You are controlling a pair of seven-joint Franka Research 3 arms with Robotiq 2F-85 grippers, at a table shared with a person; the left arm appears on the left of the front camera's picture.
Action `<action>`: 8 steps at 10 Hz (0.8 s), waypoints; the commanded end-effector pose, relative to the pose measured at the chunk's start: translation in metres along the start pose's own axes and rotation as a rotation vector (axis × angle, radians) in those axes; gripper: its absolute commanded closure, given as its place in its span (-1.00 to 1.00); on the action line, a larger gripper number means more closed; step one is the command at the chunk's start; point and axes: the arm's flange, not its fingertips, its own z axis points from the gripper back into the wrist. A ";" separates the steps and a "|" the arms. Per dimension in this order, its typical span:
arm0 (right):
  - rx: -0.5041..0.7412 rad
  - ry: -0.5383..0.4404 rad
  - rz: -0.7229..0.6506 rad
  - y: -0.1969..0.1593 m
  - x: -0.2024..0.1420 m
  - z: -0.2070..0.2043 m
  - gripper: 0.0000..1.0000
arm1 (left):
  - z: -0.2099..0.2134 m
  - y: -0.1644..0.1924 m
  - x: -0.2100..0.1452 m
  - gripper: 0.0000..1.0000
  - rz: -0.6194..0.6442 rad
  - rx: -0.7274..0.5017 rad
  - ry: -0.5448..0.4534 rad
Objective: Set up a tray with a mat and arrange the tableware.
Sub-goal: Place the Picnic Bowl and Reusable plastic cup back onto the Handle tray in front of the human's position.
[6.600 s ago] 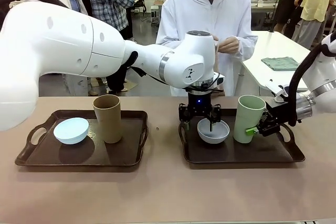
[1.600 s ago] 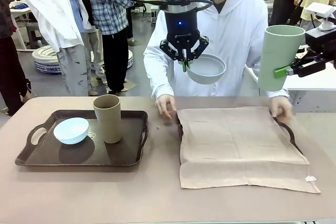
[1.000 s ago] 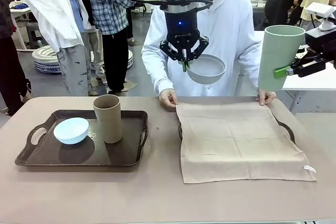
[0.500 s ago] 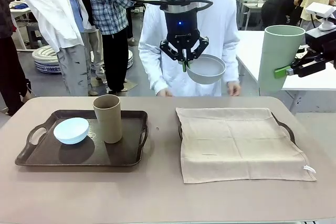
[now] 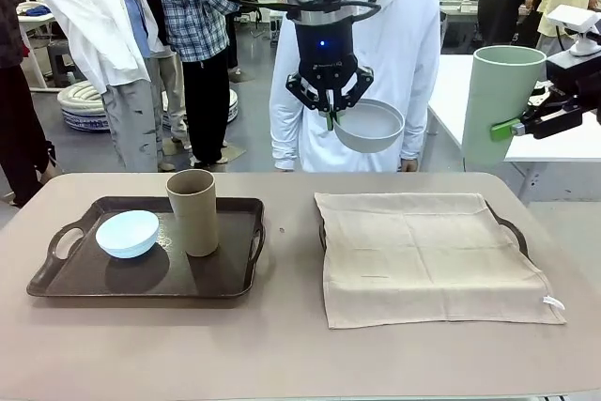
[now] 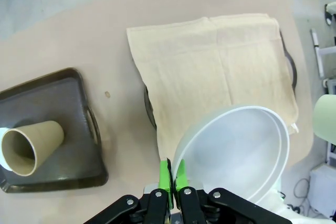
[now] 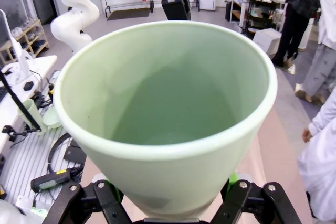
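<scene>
High over the table's far middle, my left gripper [image 5: 331, 115] is shut on the rim of the white-grey bowl [image 5: 369, 125], which hangs tilted; in the left wrist view the green pads [image 6: 166, 177] pinch the bowl's [image 6: 236, 156] edge. At the far right, my right gripper [image 5: 528, 123] is shut on the upright pale green tumbler [image 5: 501, 102], held well above the table; the tumbler's [image 7: 173, 108] mouth faces the right wrist camera. A beige mat [image 5: 424, 254] lies spread over the right tray [image 5: 513, 229]. The left tray [image 5: 225, 279] holds the pale blue bowl [image 5: 127, 233] and tan-brown tumbler [image 5: 193, 212].
A person in a white hoodie [image 5: 394, 53] stands behind the far table edge with arms lowered. Other people stand behind at the far left. From above, the mat [image 6: 210, 66] overhangs the tray's near side, with bare tabletop [image 5: 282, 354] in front.
The person's hands have left the mat's far edge and the person has straightened up. Both arms are moving with the bowl and tumbler aloft.
</scene>
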 end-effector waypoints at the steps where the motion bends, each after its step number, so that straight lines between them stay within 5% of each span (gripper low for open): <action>1: 0.034 -0.055 0.007 -0.022 -0.047 -0.008 -0.64 | -0.047 0.003 0.001 0.91 -0.014 -0.032 0.021; 5: 0.055 -0.117 0.005 -0.039 -0.122 -0.036 -0.64 | -0.122 -0.010 -0.005 0.91 -0.033 -0.011 0.056; 8: 0.059 -0.071 -0.016 -0.048 -0.168 -0.058 -0.64 | -0.171 -0.019 -0.009 0.91 -0.037 -0.006 0.091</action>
